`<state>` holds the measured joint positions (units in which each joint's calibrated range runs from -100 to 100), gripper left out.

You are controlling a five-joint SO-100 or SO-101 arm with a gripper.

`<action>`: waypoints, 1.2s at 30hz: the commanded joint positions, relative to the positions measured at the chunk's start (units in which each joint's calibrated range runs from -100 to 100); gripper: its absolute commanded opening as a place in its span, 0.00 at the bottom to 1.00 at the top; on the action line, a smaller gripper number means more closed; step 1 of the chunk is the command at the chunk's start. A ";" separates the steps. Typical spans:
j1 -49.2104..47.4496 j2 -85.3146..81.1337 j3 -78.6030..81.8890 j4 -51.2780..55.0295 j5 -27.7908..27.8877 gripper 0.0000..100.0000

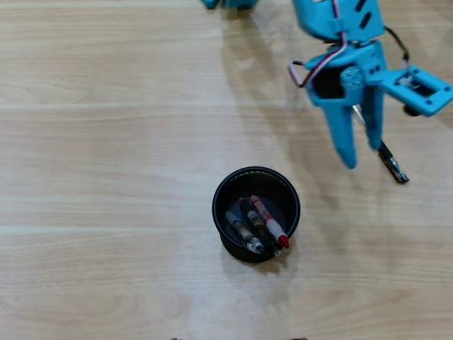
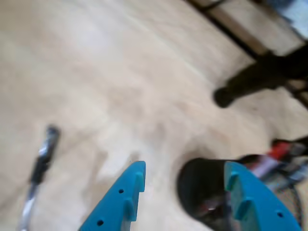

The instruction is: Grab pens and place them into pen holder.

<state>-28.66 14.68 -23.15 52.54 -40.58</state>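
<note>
Three pens lean in holder. Fourth pen flat on table, beside gripper; jaws spread, empty, apparently lining up for grab.

It looks like an office or home desk setup: a pale wood-grain laminate worktop carries a round black wire-mesh pen holder near its middle, with 3 slim ballpoint pens standing inside.
</note>
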 commanded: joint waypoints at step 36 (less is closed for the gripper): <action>-13.68 36.29 -15.92 12.91 -16.60 0.08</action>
<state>-42.76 50.32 -38.38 64.43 -56.34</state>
